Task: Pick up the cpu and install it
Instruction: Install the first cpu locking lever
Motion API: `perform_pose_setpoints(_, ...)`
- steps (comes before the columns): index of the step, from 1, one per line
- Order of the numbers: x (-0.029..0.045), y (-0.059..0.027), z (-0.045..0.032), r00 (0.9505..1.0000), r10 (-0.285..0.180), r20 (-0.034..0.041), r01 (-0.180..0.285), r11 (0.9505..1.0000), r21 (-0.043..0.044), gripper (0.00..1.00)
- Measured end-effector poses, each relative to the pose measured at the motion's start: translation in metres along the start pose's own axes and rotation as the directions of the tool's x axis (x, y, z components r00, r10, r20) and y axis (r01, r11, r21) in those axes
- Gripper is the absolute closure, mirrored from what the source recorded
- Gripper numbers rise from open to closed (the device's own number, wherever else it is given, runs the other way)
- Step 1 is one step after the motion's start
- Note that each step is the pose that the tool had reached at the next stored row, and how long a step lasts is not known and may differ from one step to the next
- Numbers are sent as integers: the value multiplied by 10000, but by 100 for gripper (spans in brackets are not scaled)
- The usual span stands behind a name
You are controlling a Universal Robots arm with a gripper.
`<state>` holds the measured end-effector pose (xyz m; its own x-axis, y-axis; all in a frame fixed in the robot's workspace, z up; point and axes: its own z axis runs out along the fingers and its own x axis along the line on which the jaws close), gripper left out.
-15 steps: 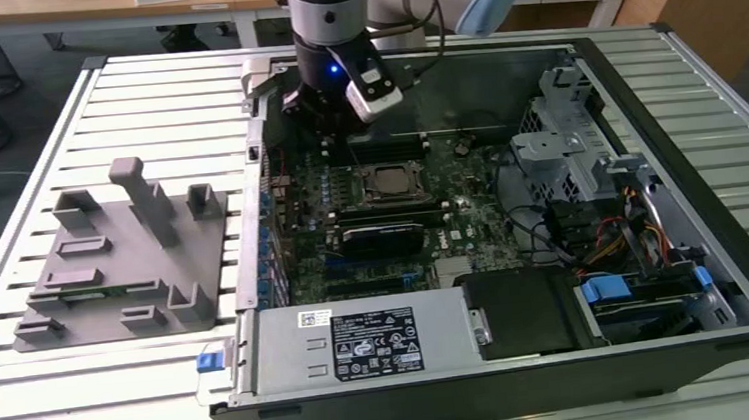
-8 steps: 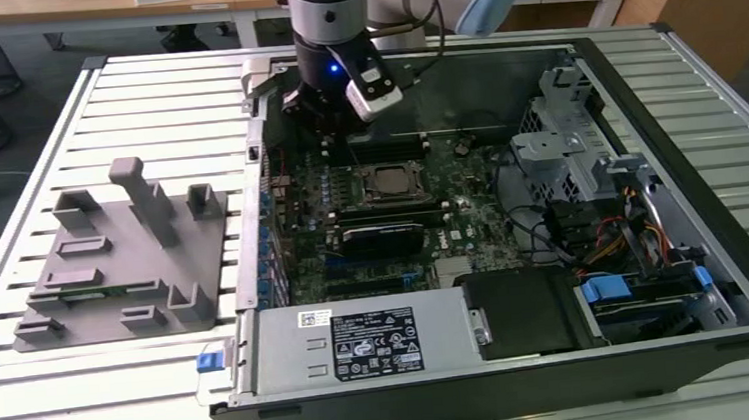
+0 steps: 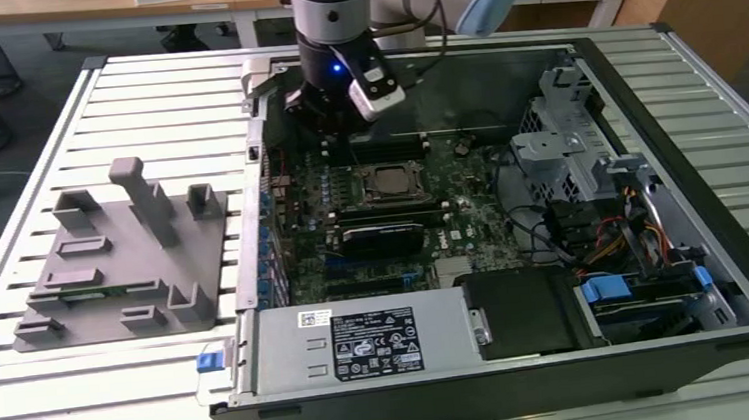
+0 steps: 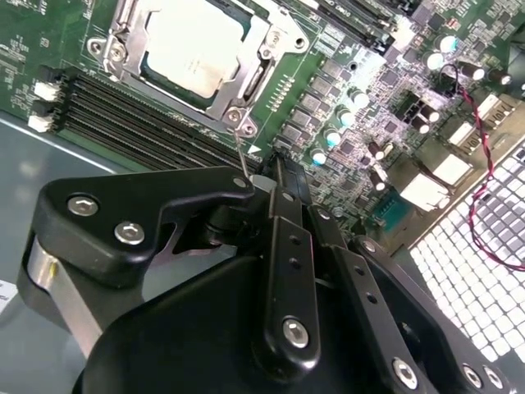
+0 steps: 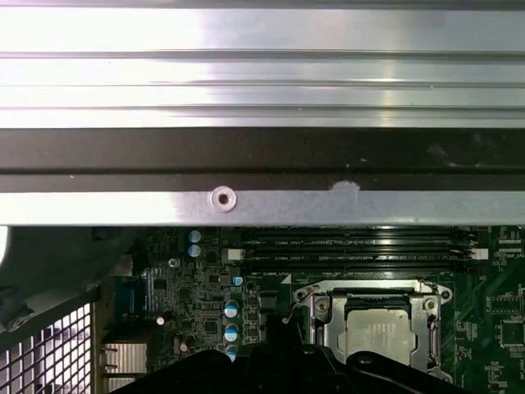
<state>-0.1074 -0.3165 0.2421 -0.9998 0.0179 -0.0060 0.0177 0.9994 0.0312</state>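
The pale silvery square cpu (image 3: 387, 182) is seen lying flat inside the metal socket frame (image 4: 271, 61) on the green motherboard (image 4: 361, 123) of the open black computer case (image 3: 632, 79); no long axis is shown. The black pincer (image 4: 275, 176) is held near the socket, its fingers closed together and empty. A white printed label (image 3: 374, 340) is carried on the grey power supply box (image 3: 293, 362), text unreadable.
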Motion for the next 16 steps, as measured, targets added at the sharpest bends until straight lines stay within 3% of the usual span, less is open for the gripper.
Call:
perform_pose_setpoints(8,-31,1,0,10000,-4,-2,4,10000,0,89)
perform_pose_setpoints(16,45,-15,-1,10000,-7,1,7,10000,0,89)
